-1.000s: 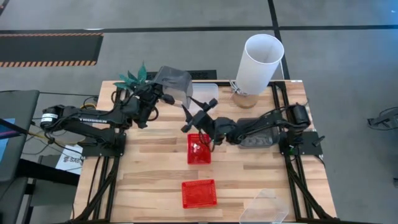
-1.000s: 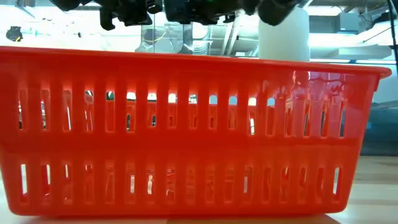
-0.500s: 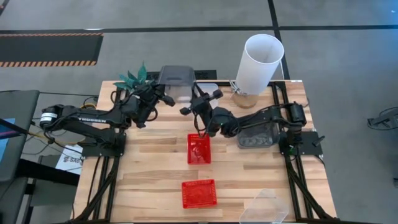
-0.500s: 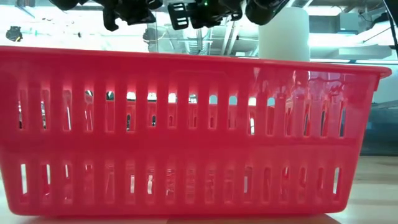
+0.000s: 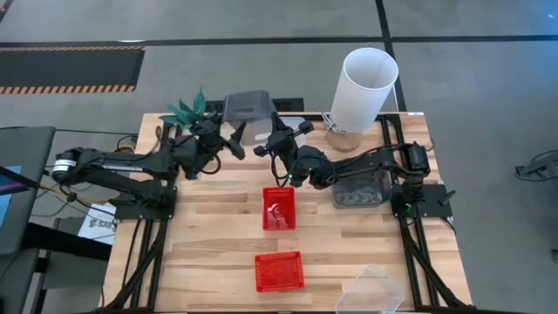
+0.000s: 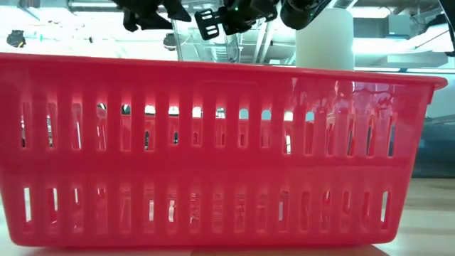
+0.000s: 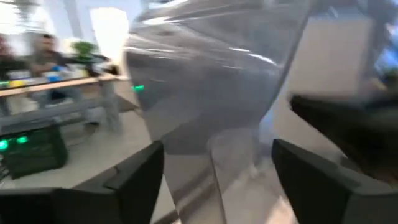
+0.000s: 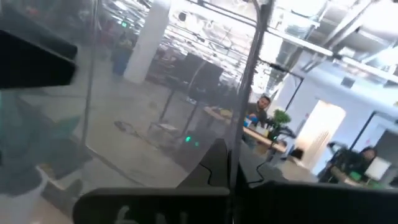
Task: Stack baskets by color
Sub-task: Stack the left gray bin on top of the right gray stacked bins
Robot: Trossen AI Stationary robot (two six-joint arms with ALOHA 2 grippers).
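Observation:
A smoky grey basket [image 5: 247, 112] hangs in the air over the table's far edge, between my two grippers. My right gripper [image 5: 273, 139] is shut on its right side. My left gripper [image 5: 234, 138] is open at its left side, its fingers [image 7: 140, 177] standing on either side of the basket's wall [image 7: 205, 106]. Two red baskets [image 5: 279, 208] [image 5: 278, 271] rest flat on the table's middle and near part. The nearer red basket [image 6: 213, 142] fills the low view. A clear basket [image 5: 370, 288] leans at the near right corner. My right gripper pinches the grey basket's side wall [image 8: 235, 155] between its two fingers, on the side toward the table's right. The wall shows edge-on between the fingers. The fingers come roughly level from the right. The basket is lifted clear of the table.
A tall white cylinder [image 5: 364, 87] stands at the far right and a green plant [image 5: 185, 109] at the far left. Another clear basket [image 5: 295, 124] lies behind the grippers. Dark grey baskets [image 5: 359, 194] sit under my right arm.
My right gripper has swung toward the far edge up to the grey basket and shut on its right side. My left gripper has opened and let go of it. The basket, tilted before, has turned flatter while staying aloft.

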